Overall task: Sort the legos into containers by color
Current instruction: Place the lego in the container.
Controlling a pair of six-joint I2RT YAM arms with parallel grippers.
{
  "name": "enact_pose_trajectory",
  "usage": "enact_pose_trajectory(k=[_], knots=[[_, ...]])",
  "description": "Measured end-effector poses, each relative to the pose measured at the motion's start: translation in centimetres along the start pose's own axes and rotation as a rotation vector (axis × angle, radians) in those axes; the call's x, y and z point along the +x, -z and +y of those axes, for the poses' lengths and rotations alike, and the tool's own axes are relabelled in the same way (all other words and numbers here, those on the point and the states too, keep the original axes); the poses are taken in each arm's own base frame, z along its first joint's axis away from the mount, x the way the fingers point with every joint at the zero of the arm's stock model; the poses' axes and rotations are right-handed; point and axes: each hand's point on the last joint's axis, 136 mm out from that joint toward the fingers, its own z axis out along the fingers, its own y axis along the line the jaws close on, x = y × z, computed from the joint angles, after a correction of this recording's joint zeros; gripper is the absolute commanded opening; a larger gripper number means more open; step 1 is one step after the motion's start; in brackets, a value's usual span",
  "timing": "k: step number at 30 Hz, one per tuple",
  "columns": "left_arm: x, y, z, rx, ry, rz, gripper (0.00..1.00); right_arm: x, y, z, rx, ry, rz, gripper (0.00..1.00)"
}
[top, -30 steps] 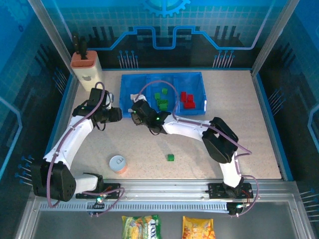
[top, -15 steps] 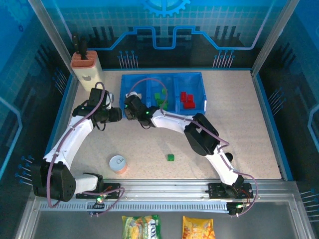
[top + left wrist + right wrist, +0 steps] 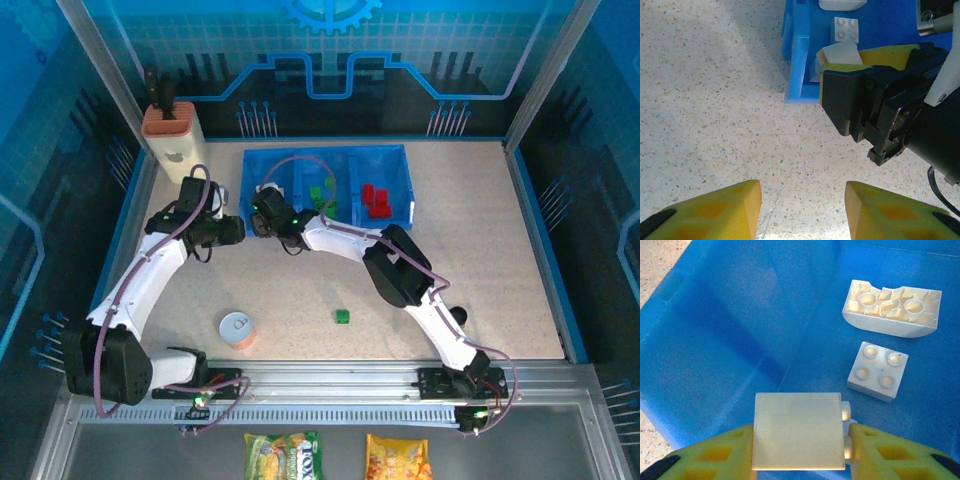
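The containers are one blue three-part tray (image 3: 408, 190) at the back of the table. Its middle part holds green legos (image 3: 322, 195) and its right part holds red legos (image 3: 375, 200). My right gripper (image 3: 800, 450) hangs over the left part, shut on a cream-white lego (image 3: 799, 430) with its studs against the right finger. Two more white legos (image 3: 878, 371) lie on the floor below. One green lego (image 3: 343, 316) sits loose on the table. My left gripper (image 3: 803, 205) is open over bare table just outside the tray's left wall (image 3: 799, 65).
A round white-topped can (image 3: 236, 328) stands near the front left. A beige holder with an orange top (image 3: 172, 135) is at the back left corner. The two grippers are close together by the tray's near left corner.
My right arm has swung left, carrying the white lego lower over the tray's left compartment. The left arm has not moved.
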Motion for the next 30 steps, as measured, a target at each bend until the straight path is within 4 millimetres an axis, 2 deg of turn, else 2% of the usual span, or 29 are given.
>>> enact_pose_trajectory(k=[8, 16, 20, 24, 30], knots=[[0.0, 0.0, 0.0, 0.0, 0.0, 0.0, 0.48, -0.6, 0.6, 0.2, -0.006, 0.006, -0.011, 0.55], [0.0, 0.0, 0.0, 0.0, 0.0, 0.0, 0.48, -4.3, 4.6, 1.0, -0.044, -0.004, -0.079, 0.55], [0.0, 0.0, 0.0, 0.0, 0.0, 0.0, 0.48, -5.1, 6.7, 0.9, -0.051, -0.007, -0.091, 0.55], [0.0, 0.0, 0.0, 0.0, 0.0, 0.0, 0.48, -4.2, 8.4, 0.1, -0.037, -0.001, -0.061, 0.55], [0.0, 0.0, 0.0, 0.0, 0.0, 0.0, 0.48, -1.1, 10.5, -1.9, 0.012, -0.022, 0.041, 0.53]])
